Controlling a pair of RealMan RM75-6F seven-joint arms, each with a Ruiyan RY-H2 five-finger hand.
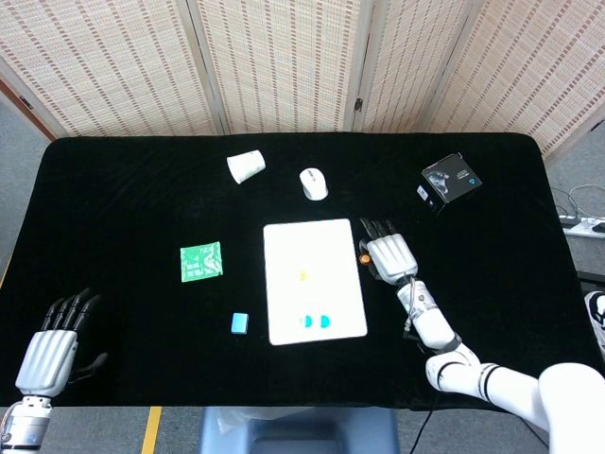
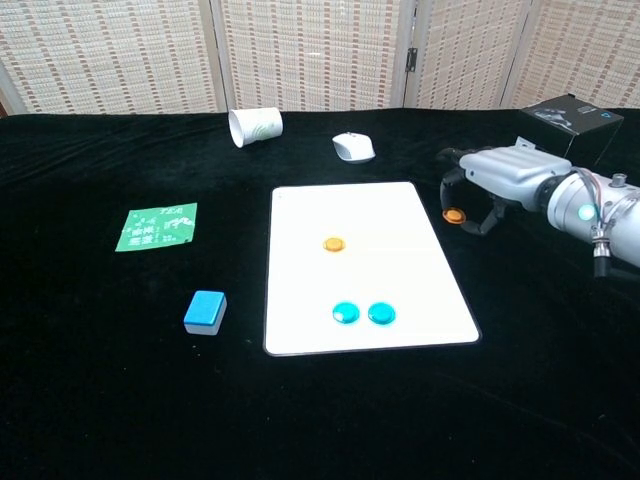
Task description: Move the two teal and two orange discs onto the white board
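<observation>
Right hand (image 2: 497, 178), fingers curled over the last orange disc (image 2: 454, 215) without a confirmed grasp, must carry it left onto the white board (image 2: 400, 215).

The right hand (image 2: 497, 178) covers part of the orange disc (image 2: 454, 215) beside the white board (image 2: 400, 215); whether the fingers touch it cannot be told. From the head view that disc is a small, nearly whole round spot. The left hand (image 1: 52, 352) is missing from the chest view and its wrist runs off the bottom edge. The black box (image 2: 575, 128) is partly hidden behind the right arm.
</observation>
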